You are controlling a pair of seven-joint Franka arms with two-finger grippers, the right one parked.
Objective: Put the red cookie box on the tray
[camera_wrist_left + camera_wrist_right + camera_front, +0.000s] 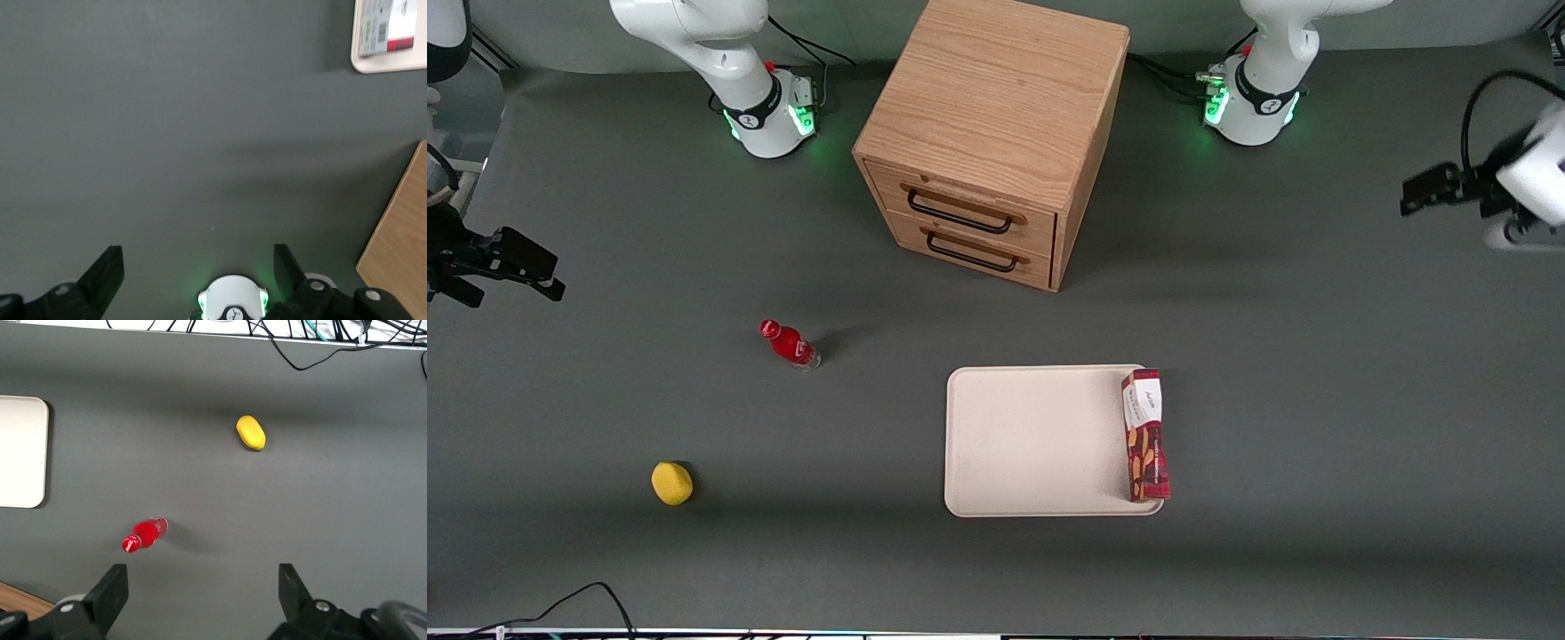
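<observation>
The red cookie box (1145,436) is lying on the tray (1032,440), in the lower middle of the front view. It is sitting along the tray's short edge, the one toward the working arm's end of the table. Its white label end is pointing up the frame, toward the wooden drawer cabinet (991,133). One long side of the box looks like it is resting right on the rim, maybe sticking out a little. I cannot tell for sure.

The gripper (1427,191) is hanging at the upper right of the front view, well apart from the box and the tray. In the left wrist view its two fingers (107,270) are spread wide over bare table, and nothing is between them. A corner of the tray with the box's white end is showing far off in that view.

So I think the job is nearly done or done. The box is on the tray and the gripper is holding nothing. The next move only needs the arm to be staying away from the box so it is not getting bumped off the rim.

A small red bottle (789,343) and a yellow lump (671,483) are lying at the left of the front view, well apart from the tray.
</observation>
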